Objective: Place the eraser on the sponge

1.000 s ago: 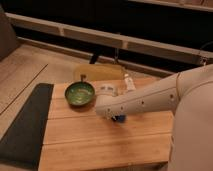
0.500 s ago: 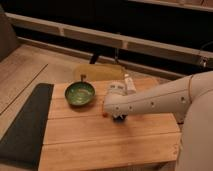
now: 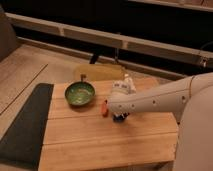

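Observation:
My gripper (image 3: 119, 111) hangs at the end of the white arm that reaches in from the right, low over the middle of the wooden table (image 3: 100, 145). It is shut. Directly beneath it a bit of the bright blue sponge (image 3: 119, 119) peeks out, mostly covered by the gripper head. The eraser is hidden; I cannot make it out under or in the gripper, so I cannot tell whether it is held.
A small orange-red oblong thing (image 3: 104, 108) lies just left of the gripper. A round green bowl (image 3: 79, 93) stands further left. Behind are a white bottle (image 3: 128, 83) and a yellowish board (image 3: 100, 73). A dark mat (image 3: 25, 125) borders the table's left side.
The gripper has shifted to the right, from beside the bowl to over the blue sponge, uncovering the orange-red thing. Over the last half second it has hardly moved.

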`<state>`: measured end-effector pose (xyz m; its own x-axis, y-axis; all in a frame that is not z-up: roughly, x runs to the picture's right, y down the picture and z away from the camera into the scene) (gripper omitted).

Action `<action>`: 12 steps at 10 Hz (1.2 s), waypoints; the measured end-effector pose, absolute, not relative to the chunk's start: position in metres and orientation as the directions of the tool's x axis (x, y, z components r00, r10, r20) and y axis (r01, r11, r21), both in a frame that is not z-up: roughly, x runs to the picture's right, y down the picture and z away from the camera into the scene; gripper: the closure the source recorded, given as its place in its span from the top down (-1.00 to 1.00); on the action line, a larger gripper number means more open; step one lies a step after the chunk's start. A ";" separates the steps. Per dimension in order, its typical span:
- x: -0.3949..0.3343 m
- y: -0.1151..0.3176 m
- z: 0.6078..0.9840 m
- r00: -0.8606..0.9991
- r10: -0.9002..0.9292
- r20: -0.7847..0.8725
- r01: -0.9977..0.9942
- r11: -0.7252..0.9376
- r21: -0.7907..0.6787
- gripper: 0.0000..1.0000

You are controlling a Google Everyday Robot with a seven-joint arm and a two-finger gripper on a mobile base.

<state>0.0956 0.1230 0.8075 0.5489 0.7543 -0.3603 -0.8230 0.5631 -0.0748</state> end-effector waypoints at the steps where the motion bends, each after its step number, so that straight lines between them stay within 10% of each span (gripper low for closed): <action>1: 0.097 0.125 0.809 0.545 0.755 -0.364 -0.826 0.559 -0.077 -1.00; 12: 0.111 0.140 0.830 0.510 0.761 -0.402 -0.846 0.529 -0.070 -1.00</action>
<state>0.1113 0.1396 0.8300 0.5095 0.7606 -0.4023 -0.8456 0.5292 -0.0703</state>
